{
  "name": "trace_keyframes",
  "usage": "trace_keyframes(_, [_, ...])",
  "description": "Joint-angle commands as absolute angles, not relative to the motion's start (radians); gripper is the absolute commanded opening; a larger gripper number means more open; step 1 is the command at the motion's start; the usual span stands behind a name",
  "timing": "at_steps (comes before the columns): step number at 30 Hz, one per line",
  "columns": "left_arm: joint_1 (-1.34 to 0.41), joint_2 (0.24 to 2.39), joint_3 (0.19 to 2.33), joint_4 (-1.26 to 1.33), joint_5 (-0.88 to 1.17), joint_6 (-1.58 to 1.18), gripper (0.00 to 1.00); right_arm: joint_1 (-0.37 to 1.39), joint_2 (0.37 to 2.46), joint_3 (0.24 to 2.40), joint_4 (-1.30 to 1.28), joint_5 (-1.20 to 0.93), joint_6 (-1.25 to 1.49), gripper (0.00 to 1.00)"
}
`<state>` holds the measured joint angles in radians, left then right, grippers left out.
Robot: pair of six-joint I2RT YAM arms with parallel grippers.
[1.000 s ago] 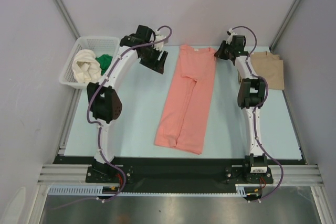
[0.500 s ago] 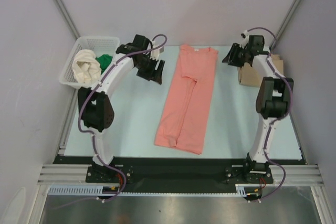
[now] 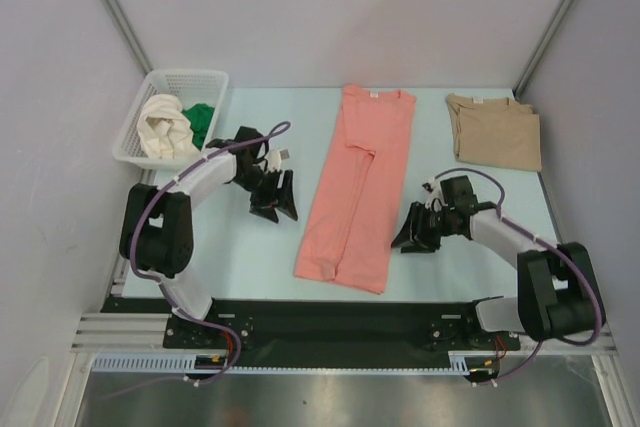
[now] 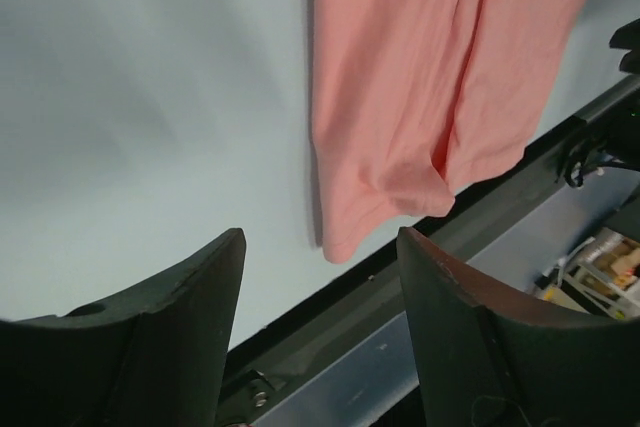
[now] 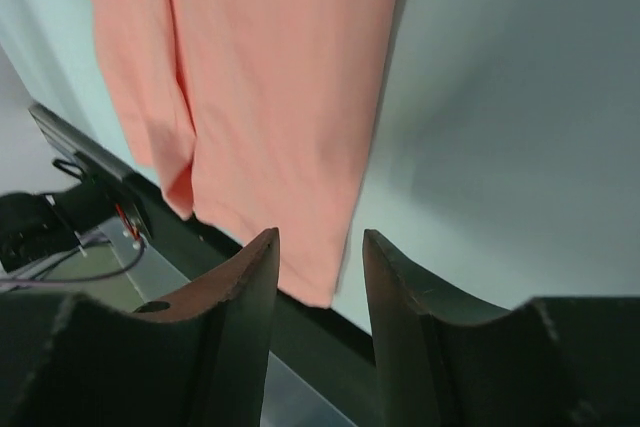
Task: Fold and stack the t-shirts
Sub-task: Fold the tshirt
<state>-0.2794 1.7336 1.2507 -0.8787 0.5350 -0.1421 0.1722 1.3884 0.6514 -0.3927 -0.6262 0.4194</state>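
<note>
The salmon-pink t-shirt (image 3: 358, 187) lies folded lengthwise into a long strip down the middle of the table; it also shows in the left wrist view (image 4: 420, 77) and in the right wrist view (image 5: 260, 77). My left gripper (image 3: 276, 209) is open and empty, just left of the strip. My right gripper (image 3: 408, 239) is open and empty, just right of the strip's lower part. A folded tan t-shirt (image 3: 496, 131) lies at the back right. A cream-white t-shirt (image 3: 164, 125) and a green one (image 3: 203, 119) sit in the basket.
The white lattice basket (image 3: 190, 81) stands at the back left. The table's black front edge (image 3: 330, 309) runs just below the strip's hem. Grey walls close in the left, back and right sides.
Both arms have swung from the back of the table down toward the front, each now low beside the pink strip. The tan t-shirt is uncovered. The shirts have not moved.
</note>
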Motion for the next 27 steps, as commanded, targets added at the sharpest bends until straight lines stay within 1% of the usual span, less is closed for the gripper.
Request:
trace_keyframes(1, [-0.278,1.661,1.161,-0.847,0.656,-0.208,0.67,0.205,1.267,0.583,-0.376,-0.626,0.471,0.44])
trace_keyframes(5, [-0.278,1.667,1.068,-0.833,0.707,-0.236,0.66,0.25,1.27,0.568,-0.455,-0.571,0.489,0.44])
trace_keyframes(7, [-0.279,1.68,1.036,-0.834,0.706,-0.233,0.66,0.311,1.296,0.568,-0.485,-0.53,0.512,0.44])
trace_keyframes(12, [-0.316,1.73,1.02,-0.831,0.692,-0.221,0.65,0.39,1.331,0.52,-0.417,-0.535,0.616,0.45])
trace_keyframes(17, [-0.374,1.749,0.986,-0.807,0.692,-0.248,0.66,0.449,1.345,0.522,-0.46,-0.525,0.624,0.45])
trace_keyframes(20, [-0.403,1.759,0.971,-0.792,0.69,-0.255,0.65,0.472,1.361,0.508,-0.408,-0.544,0.65,0.45])
trace_keyframes(27, [-0.437,1.778,0.948,-0.798,0.66,-0.255,0.6,0.503,1.379,0.499,-0.387,-0.571,0.667,0.45])
